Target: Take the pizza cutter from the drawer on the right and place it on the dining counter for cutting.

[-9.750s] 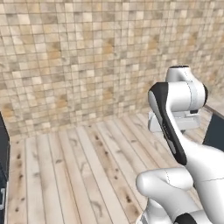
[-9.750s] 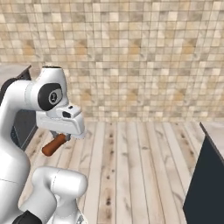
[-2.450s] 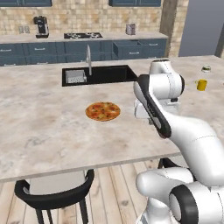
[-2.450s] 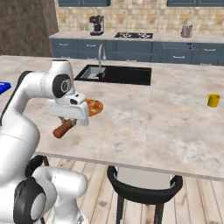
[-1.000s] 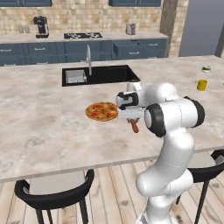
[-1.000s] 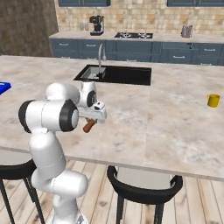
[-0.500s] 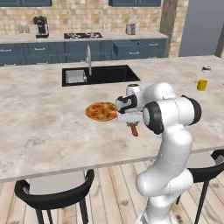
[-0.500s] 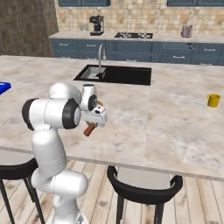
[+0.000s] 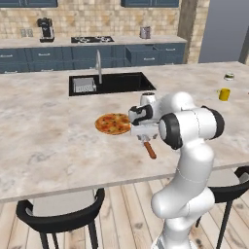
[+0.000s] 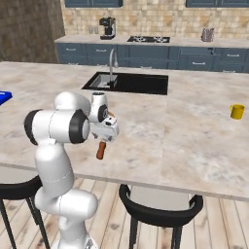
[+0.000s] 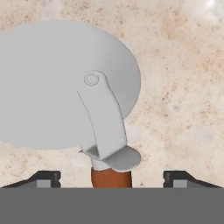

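Note:
The pizza cutter (image 11: 65,83) lies just under my hand, its round silver-grey wheel large in the hand view and its reddish-brown handle (image 9: 150,149) poking out toward the front edge. My gripper (image 11: 111,177) is open over it. The dark fingertips (image 11: 43,177) stand wide on either side of the handle and do not touch it. The hand hovers low over the beige marbled dining counter (image 9: 58,141), right beside the pizza (image 9: 113,123). From the right base view the gripper (image 10: 105,138) and the cutter handle (image 10: 101,150) sit near the counter's front. The drawer is out of view.
An inset dark sink (image 9: 112,82) with a tall faucet (image 9: 98,65) lies behind the pizza. A yellow mug (image 10: 237,111) stands far right on the counter. Black stools (image 9: 61,216) (image 10: 160,209) stand below the front edge. A blue object (image 10: 2,97) is at the far left.
The hand has opened over the counter beside the pizza, and the cutter's handle has dropped a little lower.

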